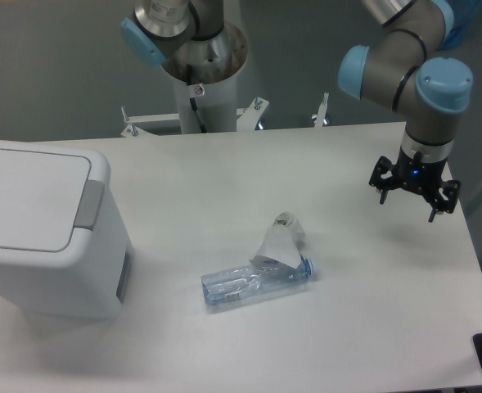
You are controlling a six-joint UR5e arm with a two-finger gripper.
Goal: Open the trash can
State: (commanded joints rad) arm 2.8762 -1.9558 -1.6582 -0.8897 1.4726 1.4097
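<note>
Altogether: one trash can (40, 225), one bottle (255, 282), one crumpled tissue, one open gripper (412, 199).

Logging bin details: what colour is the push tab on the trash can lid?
Grey, against the white trash can; the push tab shows clearly in the fixed camera view.

Trash can (40, 233) left — bottle (257, 282) right

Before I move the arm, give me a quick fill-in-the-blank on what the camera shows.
1. The trash can lid is ____.
2. The gripper hovers with its fingers ____.
3. The crushed bottle lies on the ____.
4. The grey push tab sits on the lid's ____ edge in the picture.

Missing: closed; open; table; right
</note>
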